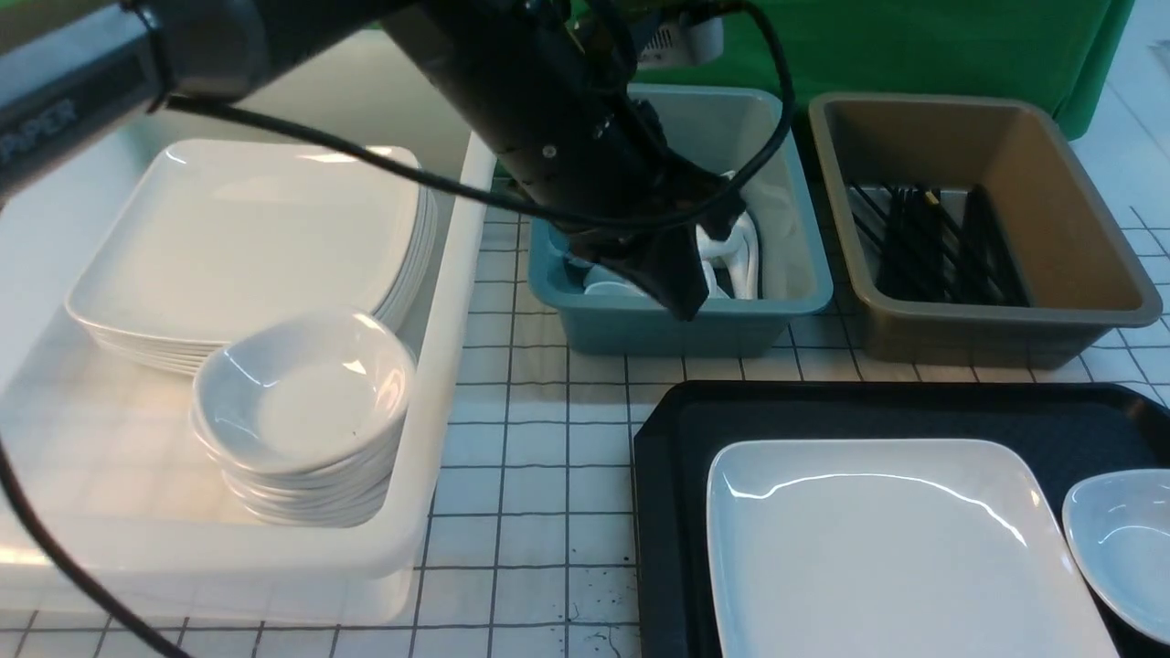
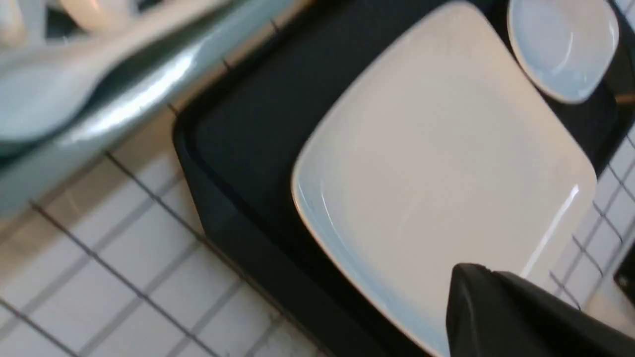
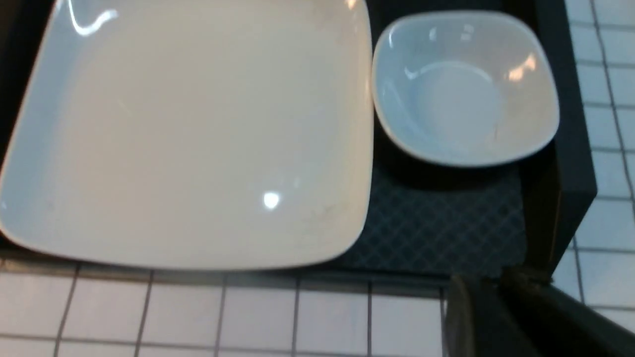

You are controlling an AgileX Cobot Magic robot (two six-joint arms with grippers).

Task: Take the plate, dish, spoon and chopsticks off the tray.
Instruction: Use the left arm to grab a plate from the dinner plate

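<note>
My left gripper [image 1: 686,306] pinched shut, nothing seen in it, low over tub [image 1: 658,334] of spoons [image 1: 736,256]. Rise straight, clear rim, then plate [image 1: 877,548] on tray [image 1: 663,439]; dish [image 1: 1120,544] just beside it. Right gripper [image 3: 488,295] barely visible, gap unclear; tray's near edge cut off

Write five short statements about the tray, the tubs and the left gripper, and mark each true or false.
1. The plate lies on the tray. True.
2. The dish sits on top of the plate. False: it sits beside it, on the tray.
3. The brown tub holds black chopsticks. True.
4. The left gripper holds the plate. False: it holds nothing, by the blue tub.
5. A spoon lies on the plate. False: the plate is bare.
</note>
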